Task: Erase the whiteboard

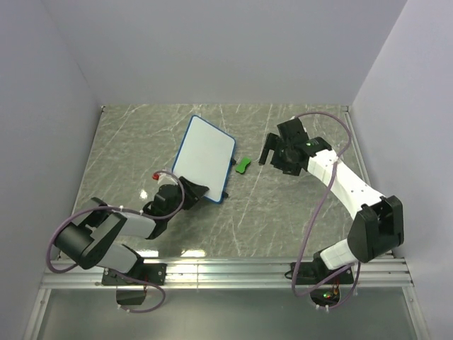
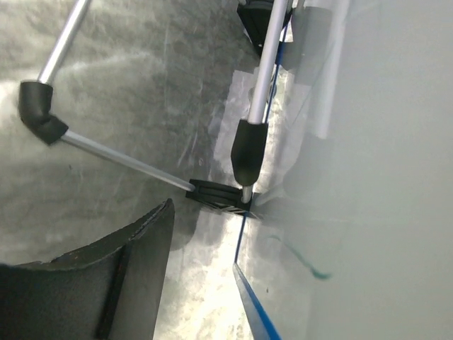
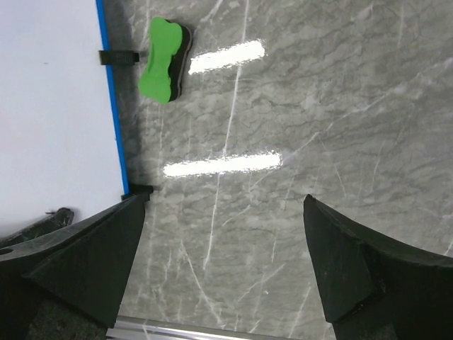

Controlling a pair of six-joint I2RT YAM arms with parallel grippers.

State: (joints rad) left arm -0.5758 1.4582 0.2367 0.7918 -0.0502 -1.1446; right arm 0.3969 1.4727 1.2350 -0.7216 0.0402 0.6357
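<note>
Left gripper (image 1: 192, 191) is right up against the near corner of the whiteboard (image 1: 205, 157). In the left wrist view the board fills everything to one side of the finger (image 2: 106, 283), with a strip of table (image 2: 141, 85) showing between that finger and the blue frame. The other finger isn't in view, so I can't tell if it's actually clamped on the board or just sitting beside it. Two wire legs (image 2: 258, 85) with black caps stick out ahead of that gripper, and there's a faint greenish squiggle (image 2: 311, 269) on the white surface.

Right gripper (image 3: 225, 205) is spread wide with nothing between the fingers (just bare marble). The board lies off to its side, blue edge running just past one fingertip. The green eraser (image 3: 164, 60) lies ahead of that gripper on the same side, just beside the board's edge. From above it sits between the board and the right gripper.
</note>
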